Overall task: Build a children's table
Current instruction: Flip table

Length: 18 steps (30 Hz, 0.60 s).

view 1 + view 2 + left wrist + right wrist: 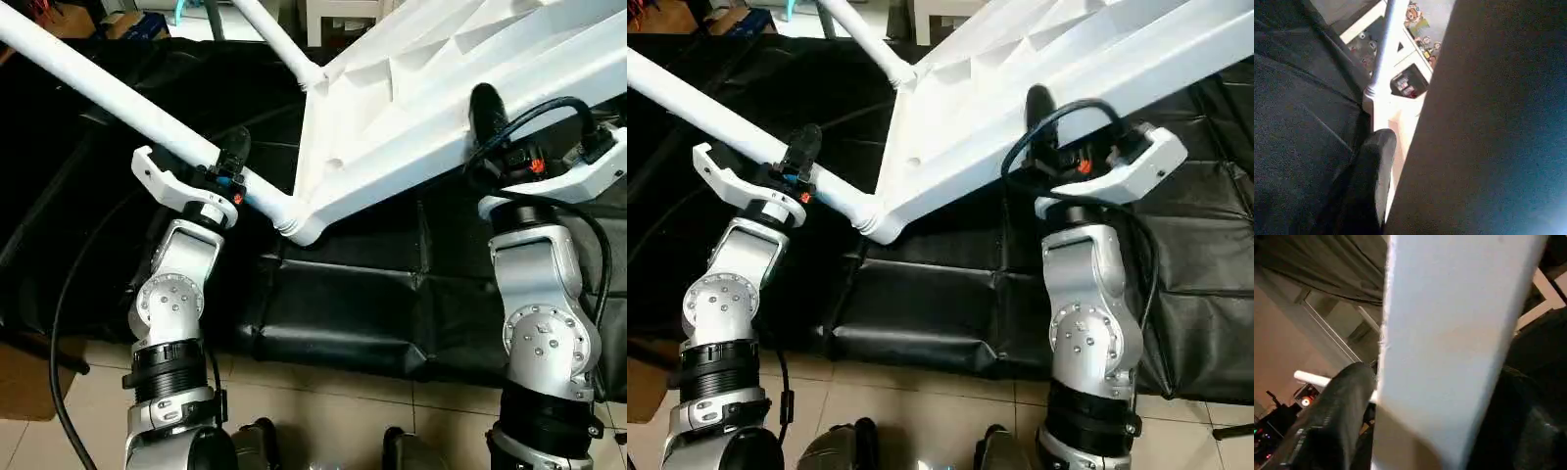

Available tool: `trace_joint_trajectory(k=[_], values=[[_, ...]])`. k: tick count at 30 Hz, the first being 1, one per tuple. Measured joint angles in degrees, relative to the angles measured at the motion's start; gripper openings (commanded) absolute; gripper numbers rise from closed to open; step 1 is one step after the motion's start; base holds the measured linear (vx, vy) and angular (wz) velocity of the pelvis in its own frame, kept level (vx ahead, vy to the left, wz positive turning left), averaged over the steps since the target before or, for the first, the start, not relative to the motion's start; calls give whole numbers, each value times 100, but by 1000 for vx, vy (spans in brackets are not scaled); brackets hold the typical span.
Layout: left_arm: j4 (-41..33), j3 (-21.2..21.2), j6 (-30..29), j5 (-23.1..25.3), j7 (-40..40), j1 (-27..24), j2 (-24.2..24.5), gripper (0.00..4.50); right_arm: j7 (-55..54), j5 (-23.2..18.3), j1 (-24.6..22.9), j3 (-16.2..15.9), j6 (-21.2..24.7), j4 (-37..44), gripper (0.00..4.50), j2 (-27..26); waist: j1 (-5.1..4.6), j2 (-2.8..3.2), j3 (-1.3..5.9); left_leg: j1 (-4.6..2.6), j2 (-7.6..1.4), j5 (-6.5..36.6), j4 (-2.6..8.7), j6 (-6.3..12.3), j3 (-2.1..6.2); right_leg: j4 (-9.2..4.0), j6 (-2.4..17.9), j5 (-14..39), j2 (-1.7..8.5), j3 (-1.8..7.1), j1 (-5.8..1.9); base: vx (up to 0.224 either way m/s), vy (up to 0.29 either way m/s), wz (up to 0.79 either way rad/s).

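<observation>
Fingers (1342, 406) flank tabletop edge (1449, 333) at right wrist.

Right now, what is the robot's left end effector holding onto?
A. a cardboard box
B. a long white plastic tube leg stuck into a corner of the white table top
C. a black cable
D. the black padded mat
B: the left end effector has its black fingers on either side of the long white plastic tube leg, close to where it enters the corner socket of the white ribbed plastic table top.
</observation>
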<state>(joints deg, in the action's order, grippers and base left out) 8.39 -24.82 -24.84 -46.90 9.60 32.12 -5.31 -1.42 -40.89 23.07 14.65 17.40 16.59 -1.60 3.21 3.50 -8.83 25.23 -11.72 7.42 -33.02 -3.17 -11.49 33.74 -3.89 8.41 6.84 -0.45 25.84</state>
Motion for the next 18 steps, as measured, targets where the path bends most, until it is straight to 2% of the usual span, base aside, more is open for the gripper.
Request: trace_joint_trajectory(k=[5, 6, 8, 18], values=[[0, 1, -4, 0, -5, -1, -21, 218, -1, -4, 2, 31, 4, -16, 317, 12, 3, 0, 0, 0, -1, 0, -12, 0, 0, 14, 0, 0, 1, 0, 0, 0, 0, 0], [1, 2, -4, 0, -8, -1, -22, 218, -3, -7, 2, 36, 8, -18, 295, 11, 2, 0, 0, 0, -1, 0, -14, 0, 0, 17, 0, 0, 2, 1, 0, 0, 0, 0], [1, 22, -3, 1, -9, -11, -38, 218, -97, -60, 14, 54, 25, -19, 282, -6, 0, 0, 0, 0, -1, 0, -17, 0, 0, 20, 0, 0, 2, 1, 0, 0, 0, 0], [2, 80, 3, 19, -11, -23, -51, 218, -236, -113, 155, 120, 58, -118, 258, 2, -12, 2, 1, 0, -1, 0, -33, 0, 1, 32, 2, -1, 2, 1, 0, 0, 0, 0]])
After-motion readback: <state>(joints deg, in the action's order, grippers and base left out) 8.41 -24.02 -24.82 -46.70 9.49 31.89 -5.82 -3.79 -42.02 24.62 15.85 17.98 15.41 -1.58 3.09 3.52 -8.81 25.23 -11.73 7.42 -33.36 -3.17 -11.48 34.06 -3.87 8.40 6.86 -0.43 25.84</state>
